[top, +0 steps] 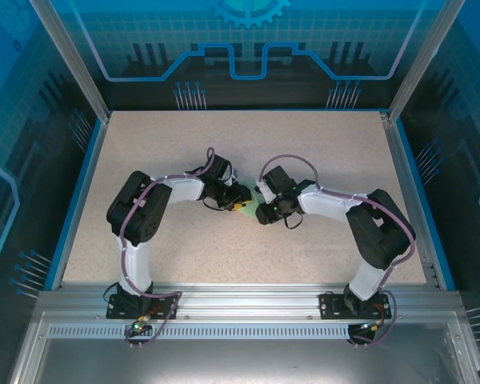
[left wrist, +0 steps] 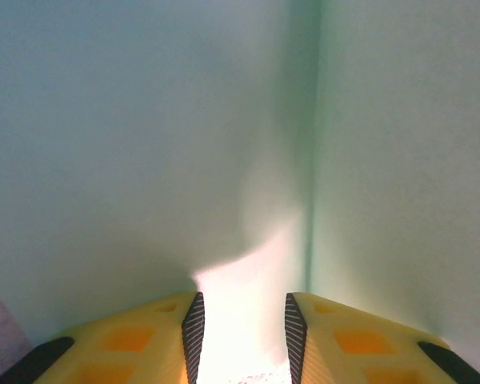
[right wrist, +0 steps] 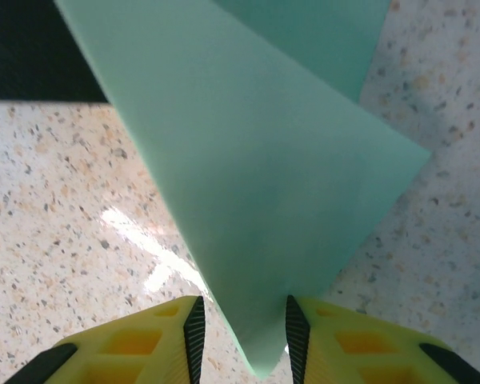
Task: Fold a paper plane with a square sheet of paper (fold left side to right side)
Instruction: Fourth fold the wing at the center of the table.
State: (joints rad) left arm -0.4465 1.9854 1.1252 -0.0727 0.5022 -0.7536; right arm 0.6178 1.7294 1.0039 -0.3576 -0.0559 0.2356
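The pale mint-green square sheet of paper [top: 251, 190] lies at the table's middle, between both arms' wrists. In the left wrist view the paper [left wrist: 144, 144] spans the frame, with an upright crease [left wrist: 312, 160] right of centre. My left gripper [left wrist: 242, 336] [top: 241, 205] is open, its fingers apart over the paper's bright lower edge. In the right wrist view the paper [right wrist: 264, 176] is a folded, pointed shape, with a second layer at the top. Its tip reaches between the fingers of my right gripper [right wrist: 242, 336] [top: 261, 213], which is open and not pinching it.
The speckled beige table [top: 184, 264] spreads around both arms, bounded by a blue rim [top: 78, 192] and metal posts. A dark part of the other arm [right wrist: 24, 48] sits at the upper left of the right wrist view.
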